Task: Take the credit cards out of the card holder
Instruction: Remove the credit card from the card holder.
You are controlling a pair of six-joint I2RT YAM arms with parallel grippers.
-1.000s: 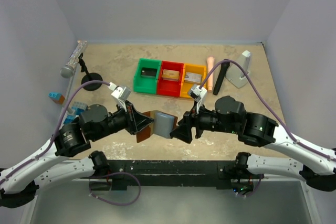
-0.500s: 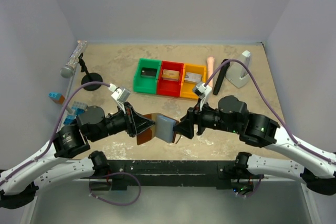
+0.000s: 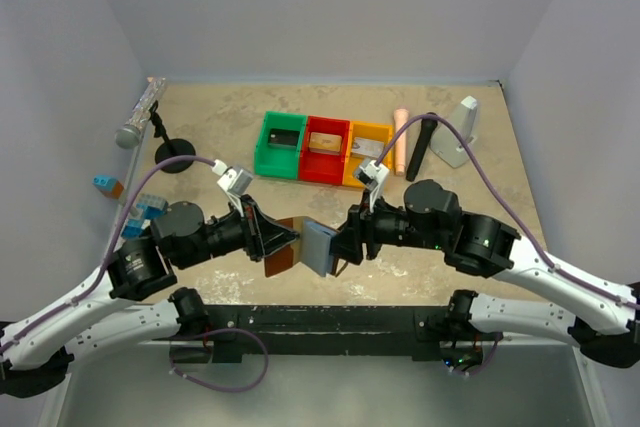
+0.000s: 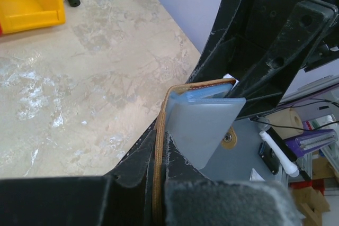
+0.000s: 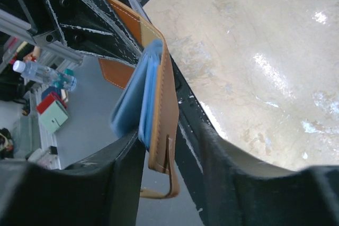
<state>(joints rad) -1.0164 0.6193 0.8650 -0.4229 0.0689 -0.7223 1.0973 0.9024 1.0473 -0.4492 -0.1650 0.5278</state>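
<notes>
High above the near part of the tabletop [image 3: 230, 117], the two arms meet over the card holder [image 3: 315, 244], which hangs open between them, clear of the surface. The left pincer [image 3: 290, 240] is clamped tight on the brown flap; its wrist view shows the leather edge [image 4: 157, 146] running straight between its fingers, and pale blue edges tucked in a grey-blue pocket [image 4: 204, 125], which the overhead view does not show. The right pincer [image 3: 345, 242] stands part-wide around the opposite flap. Only its wrist view shows that one finger [image 5: 79, 183] lies against the blue lining [image 5: 132, 99] while a gap remains on the leather side.

Farther back, three bins sit side by side: green [image 3: 268, 147], red [image 3: 312, 152] and yellow [image 3: 350, 162]. Each holds a small object: dark [image 3: 285, 138], tan [image 3: 326, 142] and silvery [image 3: 368, 149].
</notes>
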